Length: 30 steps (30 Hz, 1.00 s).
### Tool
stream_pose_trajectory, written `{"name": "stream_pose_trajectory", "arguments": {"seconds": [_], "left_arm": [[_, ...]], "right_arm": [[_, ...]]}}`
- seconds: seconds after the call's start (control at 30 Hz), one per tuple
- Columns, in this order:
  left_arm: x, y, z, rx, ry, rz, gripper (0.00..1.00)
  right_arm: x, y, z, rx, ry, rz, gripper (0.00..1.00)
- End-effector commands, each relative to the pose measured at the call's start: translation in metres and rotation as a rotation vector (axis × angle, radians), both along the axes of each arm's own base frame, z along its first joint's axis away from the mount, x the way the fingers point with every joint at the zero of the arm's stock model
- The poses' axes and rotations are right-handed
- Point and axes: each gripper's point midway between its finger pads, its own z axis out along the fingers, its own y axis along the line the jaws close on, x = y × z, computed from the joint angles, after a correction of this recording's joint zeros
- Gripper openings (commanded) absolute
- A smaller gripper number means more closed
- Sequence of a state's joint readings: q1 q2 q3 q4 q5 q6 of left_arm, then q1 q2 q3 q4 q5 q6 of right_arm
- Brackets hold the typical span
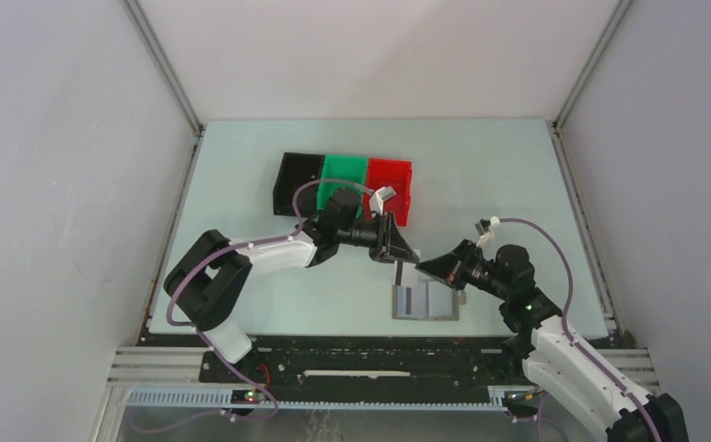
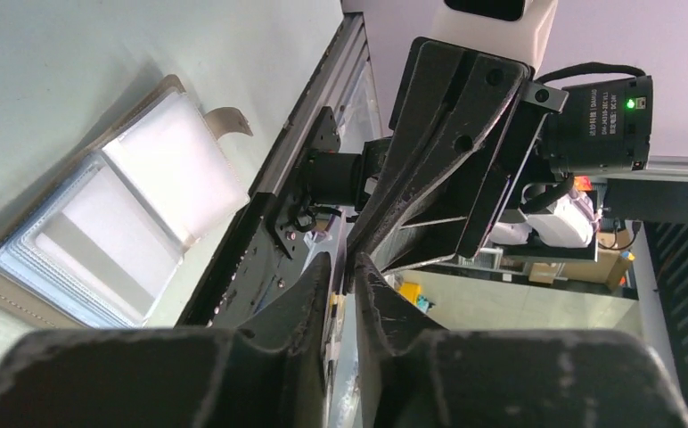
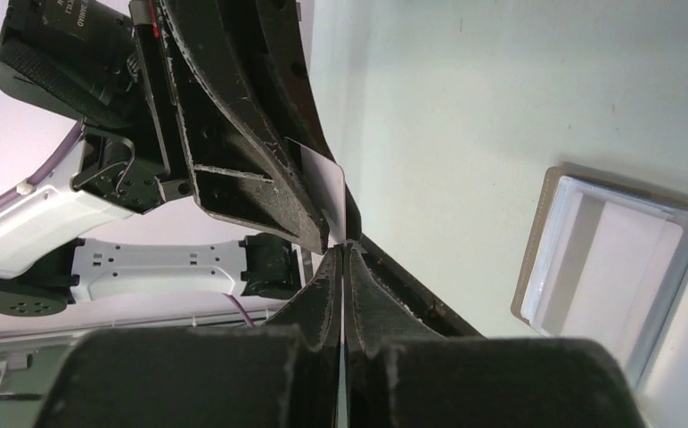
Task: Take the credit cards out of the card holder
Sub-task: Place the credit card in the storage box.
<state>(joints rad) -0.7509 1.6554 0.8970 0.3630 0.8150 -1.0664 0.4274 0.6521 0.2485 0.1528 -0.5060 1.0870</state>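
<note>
Top external view shows the card holder (image 1: 444,308) lying open and flat near the front edge of the table (image 1: 518,203), with both grippers meeting tip to tip just above it. The right gripper (image 3: 345,254) is closed tight. A pale credit card (image 3: 326,192) seems pinched by one corner at its tips, standing against a finger of the left gripper (image 2: 347,267). The left jaws are only a slit apart, and I cannot tell whether they clamp the card. This looks like a handover of a card already out of its pocket. A grey card with a dark stripe (image 1: 410,300) appears to sit in the holder. Next, one gripper needs a sure hold before the other lets go.
</note>
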Motion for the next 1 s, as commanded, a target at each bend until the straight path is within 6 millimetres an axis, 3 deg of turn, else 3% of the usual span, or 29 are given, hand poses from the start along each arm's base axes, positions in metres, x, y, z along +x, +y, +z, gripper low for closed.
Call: {"name": "stream_pose_trajectory", "arguments": {"seconds": [0.0, 0.17, 0.27, 0.4, 0.57, 0.7, 0.83, 0.9, 0.97], "left_arm": [[-0.005, 0.005, 0.013, -0.042, -0.018, -0.008, 0.21], [-0.003, 0.011, 0.013, -0.045, -0.020, 0.003, 0.49], [-0.004, 0.011, 0.014, -0.051, -0.020, 0.000, 0.49], [-0.004, 0.010, 0.020, -0.083, -0.012, -0.001, 0.37], [-0.003, 0.009, 0.026, -0.111, -0.008, 0.002, 0.01], [0.002, 0.011, 0.029, -0.111, -0.027, 0.014, 0.00], [0.024, 0.030, 0.020, 0.049, -0.106, 0.065, 0.00], [0.041, 0.054, 0.009, 0.223, -0.172, 0.104, 0.00], [0.057, 0.085, 0.004, 0.397, -0.202, 0.149, 0.00]], "right_arm": [[0.009, -0.001, 0.011, 0.022, -0.056, -0.046, 0.00], [0.011, -0.006, 0.007, 0.022, -0.049, -0.073, 0.00], [0.012, -0.007, 0.006, 0.023, -0.041, -0.081, 0.00], [0.014, -0.010, 0.003, 0.026, -0.032, -0.102, 0.00], [0.015, -0.012, -0.002, 0.027, -0.020, -0.114, 0.00], [0.014, -0.013, -0.005, 0.014, 0.000, -0.108, 0.00], [0.017, -0.026, -0.011, -0.044, 0.031, -0.157, 0.47], [0.019, -0.039, -0.017, -0.117, 0.054, -0.206, 0.57], [0.021, -0.051, -0.019, -0.180, 0.057, -0.246, 0.59]]}}
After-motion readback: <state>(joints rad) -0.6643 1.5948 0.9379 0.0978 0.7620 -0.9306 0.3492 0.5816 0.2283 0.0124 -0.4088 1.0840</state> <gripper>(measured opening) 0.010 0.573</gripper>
